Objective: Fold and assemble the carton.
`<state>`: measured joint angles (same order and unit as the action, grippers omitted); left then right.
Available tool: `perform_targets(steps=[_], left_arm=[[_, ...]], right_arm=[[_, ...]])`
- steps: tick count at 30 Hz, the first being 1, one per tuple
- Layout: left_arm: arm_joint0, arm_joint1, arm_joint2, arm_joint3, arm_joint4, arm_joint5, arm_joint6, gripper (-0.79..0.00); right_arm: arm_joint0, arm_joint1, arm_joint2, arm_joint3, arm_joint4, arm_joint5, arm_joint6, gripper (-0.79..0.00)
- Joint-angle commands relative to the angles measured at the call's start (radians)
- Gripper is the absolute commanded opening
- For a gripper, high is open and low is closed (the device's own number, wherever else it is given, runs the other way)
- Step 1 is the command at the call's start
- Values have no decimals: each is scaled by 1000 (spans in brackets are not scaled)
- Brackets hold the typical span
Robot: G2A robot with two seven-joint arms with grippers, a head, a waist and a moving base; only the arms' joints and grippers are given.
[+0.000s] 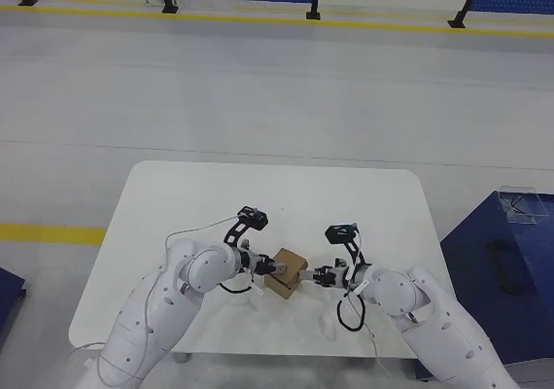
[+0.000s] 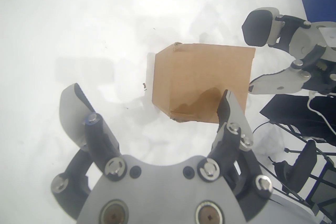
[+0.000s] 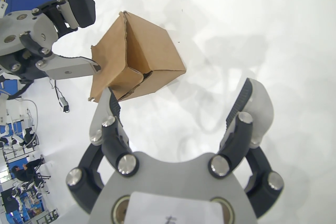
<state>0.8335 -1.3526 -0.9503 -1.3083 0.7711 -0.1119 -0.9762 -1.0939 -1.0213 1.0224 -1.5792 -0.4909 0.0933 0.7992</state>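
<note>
closest in, the left fingers (image 2: pixel 235 114) are spread wide with nothing pinched between them. one tip lies against a face of the carton (image 2: pixel 202 78) beside a corner. the other hangs off to the side over bare desk, well apart from the cardboard. from the right wrist camera i see those left fingers (image 3: pixel 71 70) across the box, the slim metal tip meeting the edge of a loose flap and the black padded one clear of the card.

the right fingers (image 3: pixel 258 104) are spread too and grip nothing. one tip sits right at the edge of the open end of the carton (image 3: pixel 155 51); i cannot tell whether it presses the card or stops just short. the other is well apart from the box. from the left wrist camera the right fingers (image 2: pixel 275 82) straddle the carton's far edge, the slim tip just beside it.

the carton (image 1: pixel 286 273) is a small brown box resting on the white desk (image 1: pixel 258 194), between the left fingers (image 1: pixel 266 264) and the right fingers (image 1: pixel 322 276). it sits in the half toward the front edge, about midway between the left and right edges. the end facing the right arm has its short flaps folded inward with a gap between them, while one ragged long flap stands out unfolded toward the left arm.

past the desk's right edge stands a blue cabinet (image 1: pixel 510 282), and a yellow line (image 1: pixel 34 233) runs along the floor beyond the left edge.
</note>
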Motion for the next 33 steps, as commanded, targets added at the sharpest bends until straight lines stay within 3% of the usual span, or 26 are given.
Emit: perform_targets(steps=[1,17,33], left_arm=[[-3,0,1,4,-3,-3,-1,0],[-8,1,6,20,-31,-26,-10,0],[-14,3,9,39,-46,-35,-26,0]], right_arm=[[-9,1,3,-7,-22,-5,-9,0],[-22,-16,-20,-14,-104,29,-108,0],[10,-45,-58,32,-137,48,-132,0]])
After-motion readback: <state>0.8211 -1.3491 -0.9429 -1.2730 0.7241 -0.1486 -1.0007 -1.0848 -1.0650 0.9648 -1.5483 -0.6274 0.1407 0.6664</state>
